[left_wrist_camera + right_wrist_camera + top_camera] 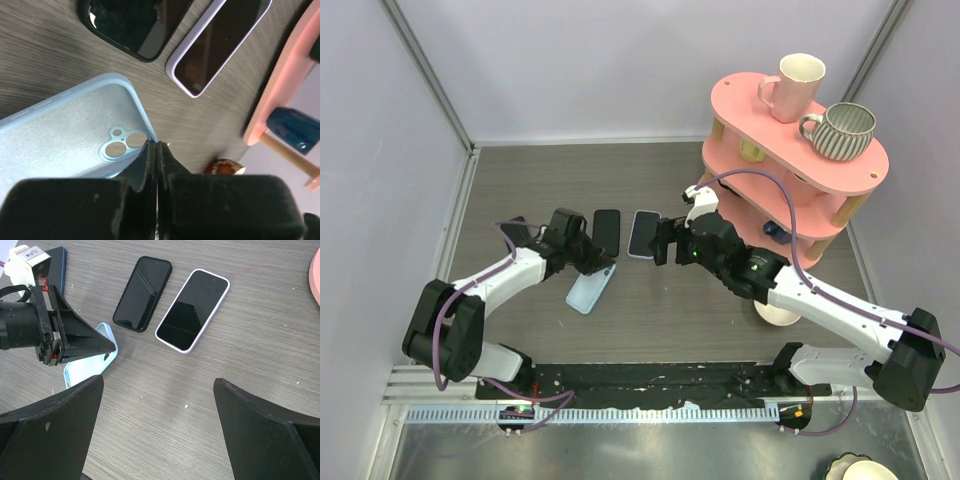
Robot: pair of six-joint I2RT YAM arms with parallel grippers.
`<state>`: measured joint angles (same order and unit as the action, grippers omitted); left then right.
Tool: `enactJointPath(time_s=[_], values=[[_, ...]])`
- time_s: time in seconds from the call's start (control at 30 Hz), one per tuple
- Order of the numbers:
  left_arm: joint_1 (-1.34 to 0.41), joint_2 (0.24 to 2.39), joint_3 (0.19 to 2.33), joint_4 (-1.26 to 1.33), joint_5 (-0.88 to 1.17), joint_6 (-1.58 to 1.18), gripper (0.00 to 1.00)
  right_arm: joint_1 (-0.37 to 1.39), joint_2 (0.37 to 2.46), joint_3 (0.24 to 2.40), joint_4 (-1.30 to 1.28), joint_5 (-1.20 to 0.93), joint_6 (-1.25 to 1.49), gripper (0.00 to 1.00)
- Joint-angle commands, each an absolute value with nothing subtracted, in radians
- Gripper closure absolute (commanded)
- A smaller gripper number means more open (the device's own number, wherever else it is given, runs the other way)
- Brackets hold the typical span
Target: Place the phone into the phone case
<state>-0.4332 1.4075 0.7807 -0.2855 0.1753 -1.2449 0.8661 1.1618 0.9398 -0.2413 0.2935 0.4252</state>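
The light-blue phone case (588,292) lies inside-up on the table, its camera cutout (122,146) showing. My left gripper (604,266) is shut at the case's end, and the thin rim (142,120) runs into the closed fingertips (150,150). From the right wrist view, that gripper (112,346) sits at the case's (85,370) far corner. A black phone (607,232) and a lavender-edged phone (643,233) lie side by side, screens up, just beyond. My right gripper (665,240) hangs wide open over bare table (159,385), nearer than both phones (142,294) (192,310).
A pink three-tier shelf (865,180) stands at the back right with two mugs (790,85) on top and a blue object (292,130) on its lower tier. A small patterned bowl (222,166) sits near the shelf. A dark blue flat item (59,262) lies behind the left wrist.
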Motion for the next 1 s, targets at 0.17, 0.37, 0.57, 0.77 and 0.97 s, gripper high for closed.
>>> enactJointPath(time_s=[0.17,0.37,0.57,0.77,0.97], values=[[-0.472,1.425,0.638,-0.026,0.084,-1.601,1.0,0.864,1.167,0.931,-0.213,0.33,0.477,0.05],[-0.503,1.439,0.652,-0.026,0.051,-1.629,0.87,0.864,1.173,0.94,-0.216,0.333,0.485,0.05],[-0.503,1.414,0.877,-0.344,0.008,-1.357,0.19,0.865,1.18,0.94,-0.219,0.324,0.491,0.06],[-0.485,1.382,1.102,-0.722,-0.322,-1.106,0.0,0.864,1.184,0.942,-0.215,0.315,0.492,0.06],[-0.194,1.43,1.158,-0.763,-0.301,-0.798,0.03,0.865,1.16,0.931,-0.238,0.33,0.474,0.06]])
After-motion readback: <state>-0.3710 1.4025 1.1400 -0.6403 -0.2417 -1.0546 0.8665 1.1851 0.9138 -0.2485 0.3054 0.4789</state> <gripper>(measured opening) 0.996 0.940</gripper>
